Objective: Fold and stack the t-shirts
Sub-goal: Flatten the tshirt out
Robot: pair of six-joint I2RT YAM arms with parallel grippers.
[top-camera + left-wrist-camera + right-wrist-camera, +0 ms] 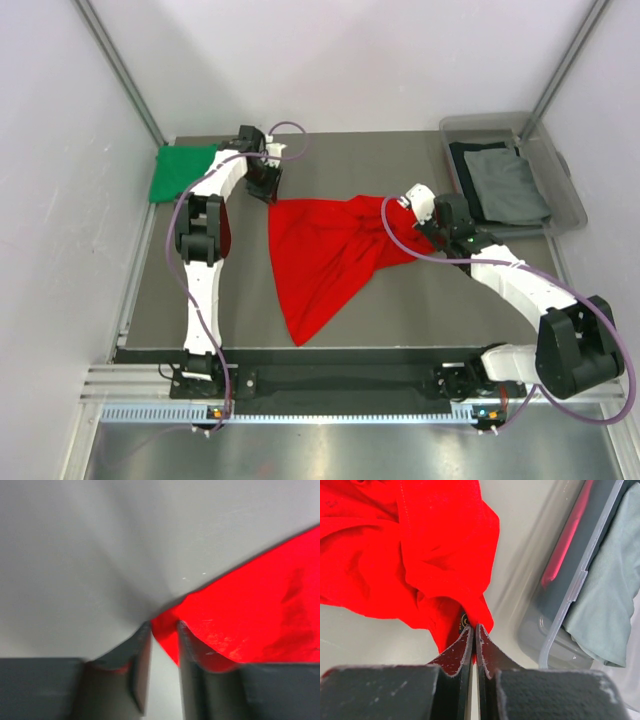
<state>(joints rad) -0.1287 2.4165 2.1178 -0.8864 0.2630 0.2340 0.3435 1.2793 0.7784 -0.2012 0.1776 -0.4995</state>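
1. Pinches a bunched fold of the red shirt (420, 545) in the right gripper (474, 627), jaws pressed together; sits right of centre in the top view (408, 203).
2. Brackets a corner of that shirt (260, 605) with the left gripper (164, 625), jaws narrowly apart, at the shirt's upper left edge in the top view (265, 187); cannot tell whether clamped.
3. Leaves the red shirt (325, 255) spread over mid-table (430, 300), narrowing to a point at lower centre.
4. Shows a small dark round tag (463, 621) just above the right fingertips; too small to read.
5. Puts the green shirt (182, 172) at upper left, its right edge behind the left arm; lays a grey shirt (510, 185) over a dark one (462, 160) in the clear bin (560, 165) at upper right.
6. Blurs the left wrist view; cuts off the bin (577, 580) and grey shirt (605, 595) at the right edge of the right wrist view, with a reddish strip (565, 540) inside, nature unclear.
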